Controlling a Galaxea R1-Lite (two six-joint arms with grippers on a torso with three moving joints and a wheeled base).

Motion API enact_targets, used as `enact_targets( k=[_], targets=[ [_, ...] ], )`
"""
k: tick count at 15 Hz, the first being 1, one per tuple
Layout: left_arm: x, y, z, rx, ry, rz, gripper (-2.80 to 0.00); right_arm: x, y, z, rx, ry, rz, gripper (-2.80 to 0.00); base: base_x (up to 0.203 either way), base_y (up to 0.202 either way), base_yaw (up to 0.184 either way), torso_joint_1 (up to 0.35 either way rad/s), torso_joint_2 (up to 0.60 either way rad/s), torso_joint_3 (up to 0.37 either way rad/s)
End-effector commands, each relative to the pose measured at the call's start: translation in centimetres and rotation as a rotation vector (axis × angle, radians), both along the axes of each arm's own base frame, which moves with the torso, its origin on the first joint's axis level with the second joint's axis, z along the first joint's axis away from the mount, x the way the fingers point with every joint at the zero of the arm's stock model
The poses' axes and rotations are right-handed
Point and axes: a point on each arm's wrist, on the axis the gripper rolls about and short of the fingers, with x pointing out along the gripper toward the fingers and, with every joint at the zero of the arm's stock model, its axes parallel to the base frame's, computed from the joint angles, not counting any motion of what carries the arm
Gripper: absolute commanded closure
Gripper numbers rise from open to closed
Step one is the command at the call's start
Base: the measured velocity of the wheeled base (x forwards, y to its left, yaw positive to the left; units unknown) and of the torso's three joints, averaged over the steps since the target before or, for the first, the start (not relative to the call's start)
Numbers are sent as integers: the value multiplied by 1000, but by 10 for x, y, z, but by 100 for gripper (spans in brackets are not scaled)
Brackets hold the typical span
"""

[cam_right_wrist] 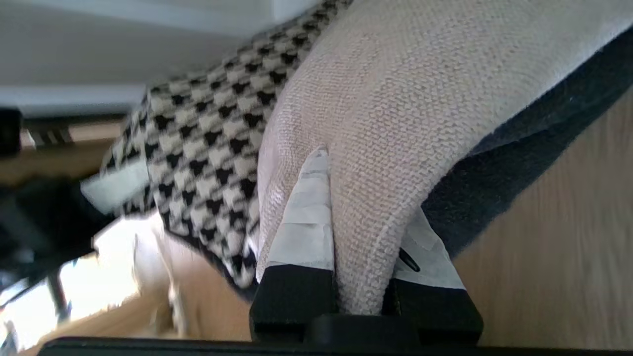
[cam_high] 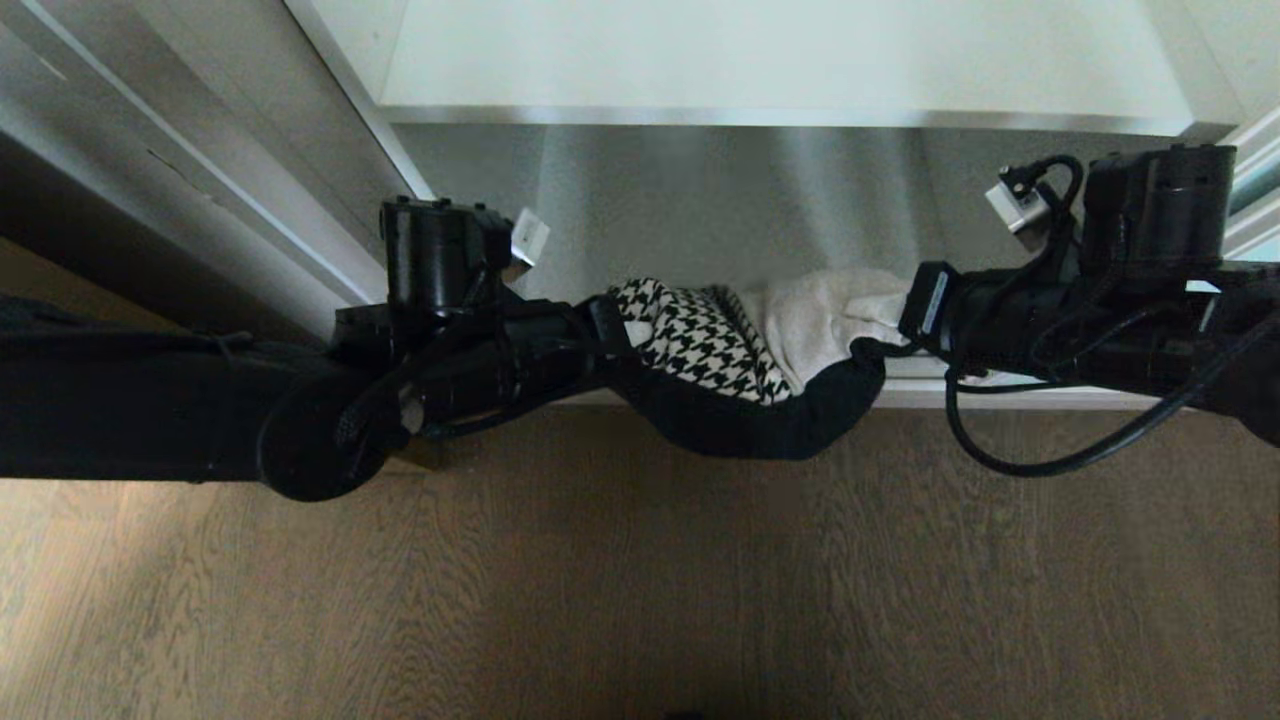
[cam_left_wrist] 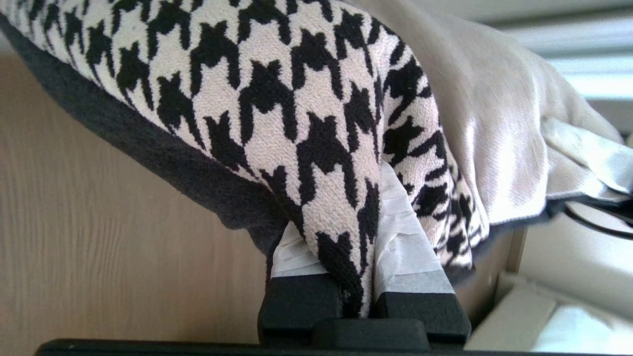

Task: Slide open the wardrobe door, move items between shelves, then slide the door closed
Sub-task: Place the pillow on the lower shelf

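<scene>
The cushion (cam_high: pixel 740 370) hangs stretched between my two grippers, sagging in front of the lower shelf's front edge (cam_high: pixel 1010 397) and above the floor. It shows houndstooth on the left, cream on the right and a black back underneath. My left gripper (cam_high: pixel 610 330) is shut on the houndstooth corner (cam_left_wrist: pixel 277 89); its taped fingers (cam_left_wrist: pixel 410 252) pinch the fabric, left gripper (cam_left_wrist: pixel 346 212). My right gripper (cam_high: pixel 905 315) is shut on the cream corner (cam_right_wrist: pixel 395 99), right gripper (cam_right_wrist: pixel 368 198). An upper white shelf (cam_high: pixel 780 60) spans above. The sliding wardrobe door (cam_high: pixel 1262 245) shows only as a pale strip at the far right.
Wooden floor (cam_high: pixel 640 580) fills the near half of the head view. The wardrobe's grey-white side wall and frame (cam_high: pixel 250 180) slant down on the left. A black cable (cam_high: pixel 1030 465) loops below the right arm.
</scene>
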Motion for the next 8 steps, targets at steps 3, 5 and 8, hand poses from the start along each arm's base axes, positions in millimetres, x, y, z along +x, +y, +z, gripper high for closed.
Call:
enact_targets(
  k=[3,5,8],
  targets=[
    [32,-4,-21,-13,-33,27,0,35,7,-29,3,-10,-17,0,0,0,0,0,0,0],
    [51,-7,-60,17,19,43,0,62,9,-68,-16,43,-42,0,0,0,0,0,0,0],
    [78,-9,-125,77,131,68,0,96,5,-128,-50,135,-88,0,0,0,0,0,0,0]
  ],
)
